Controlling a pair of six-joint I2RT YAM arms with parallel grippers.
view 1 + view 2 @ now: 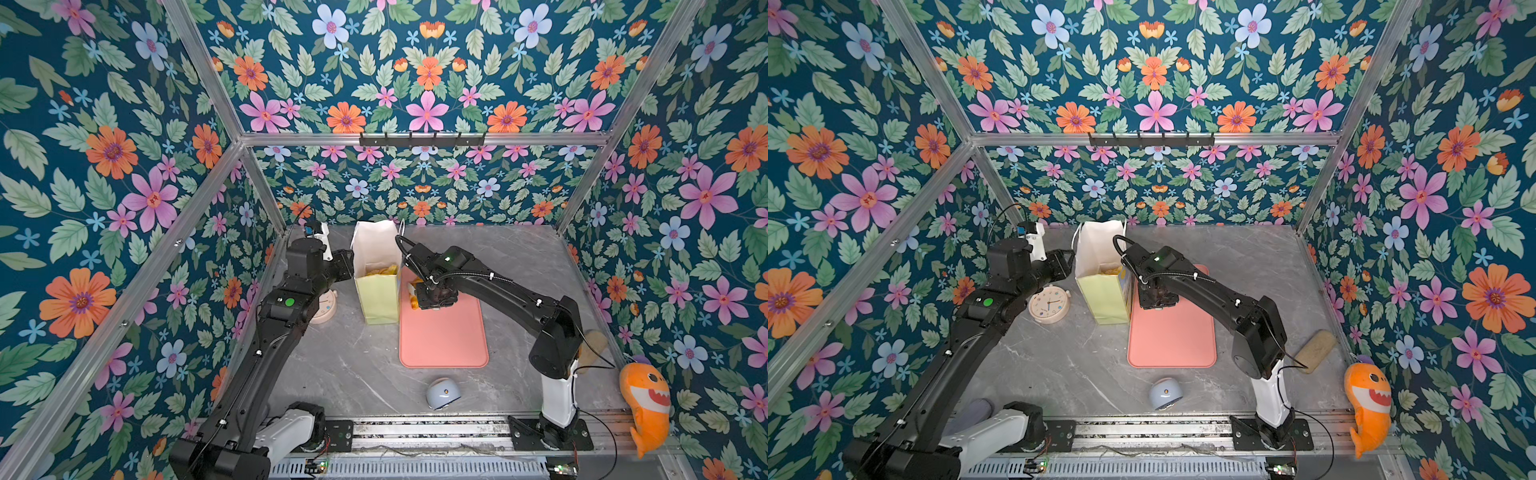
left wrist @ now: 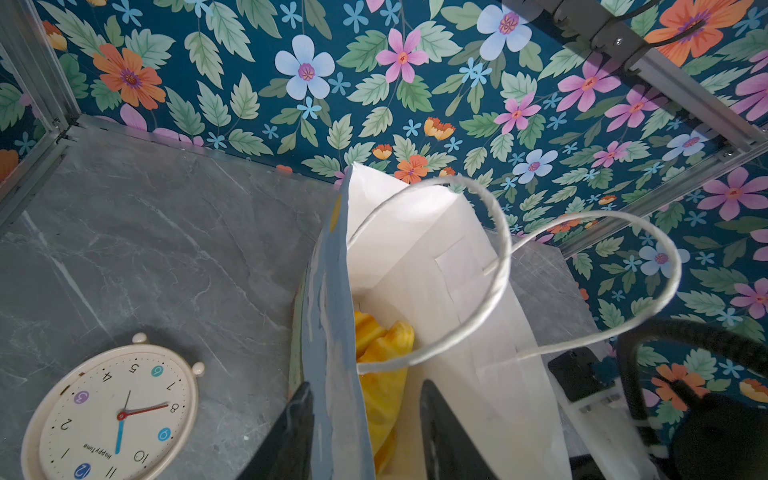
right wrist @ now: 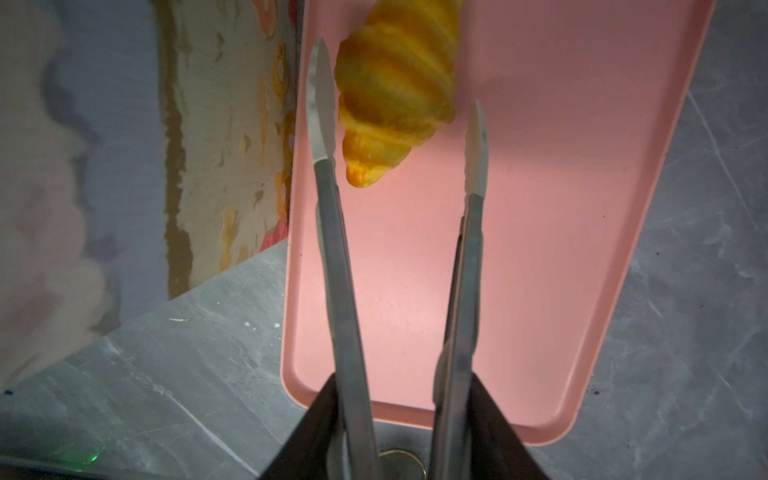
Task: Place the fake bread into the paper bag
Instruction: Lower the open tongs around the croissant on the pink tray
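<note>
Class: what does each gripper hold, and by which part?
Right gripper holds the tongs by their handle arms; their tips stand open beside the croissant. Left gripper straddles the bag wall, not clamped.

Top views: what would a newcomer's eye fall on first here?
The loud floral wallpaper on every wall. Then the white paper bag standing at the back of the table, beside a pink tray, and the orange shark plush at the right edge.

1. We see booth walls (image 1: 424,75) in dark teal wallpaper strewn with orange, pink and blue flowers.
2. Aluminium frame rails (image 1: 291,139) edge the panels; a black hook rail (image 1: 422,140) hangs on the rear bar.
3. A grey marbled bench (image 1: 353,365) spans the bottom.
</note>
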